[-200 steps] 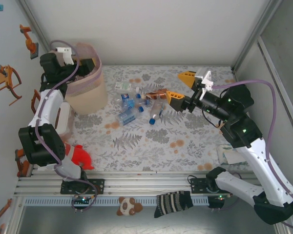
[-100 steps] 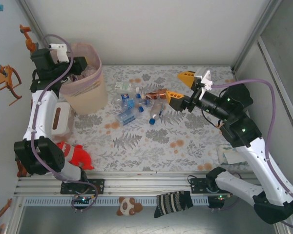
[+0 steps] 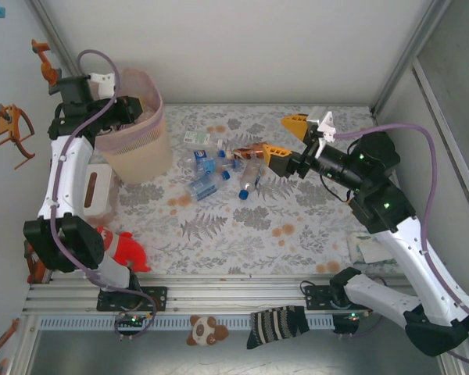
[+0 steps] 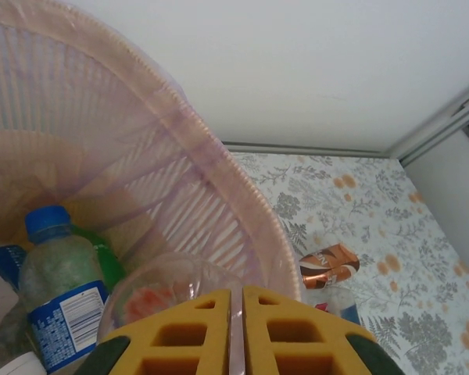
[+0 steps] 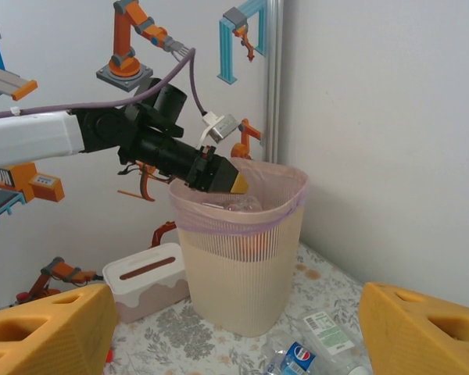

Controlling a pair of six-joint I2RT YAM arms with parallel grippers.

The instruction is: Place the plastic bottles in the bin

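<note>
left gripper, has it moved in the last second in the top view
Yes. The left gripper has shifted slightly, still over the middle of the round beige pink-lined bin.

The bin (image 3: 144, 160) is a round, tapered beige basket with ribbed walls and a pink bag folded over its rim. It stands upright at the table's 10 o'clock. Inside it lie a blue-capped bottle (image 4: 59, 293) with a blue label, a green bottle (image 4: 102, 262) mostly hidden just behind it, and a crumpled clear bottle (image 4: 168, 285). The loose bottles (image 3: 219, 168) lie tipped in a heap at the bin's 3 o'clock, mostly clear with blue labels. Among them is an orange-labelled bottle (image 4: 328, 266).
</note>
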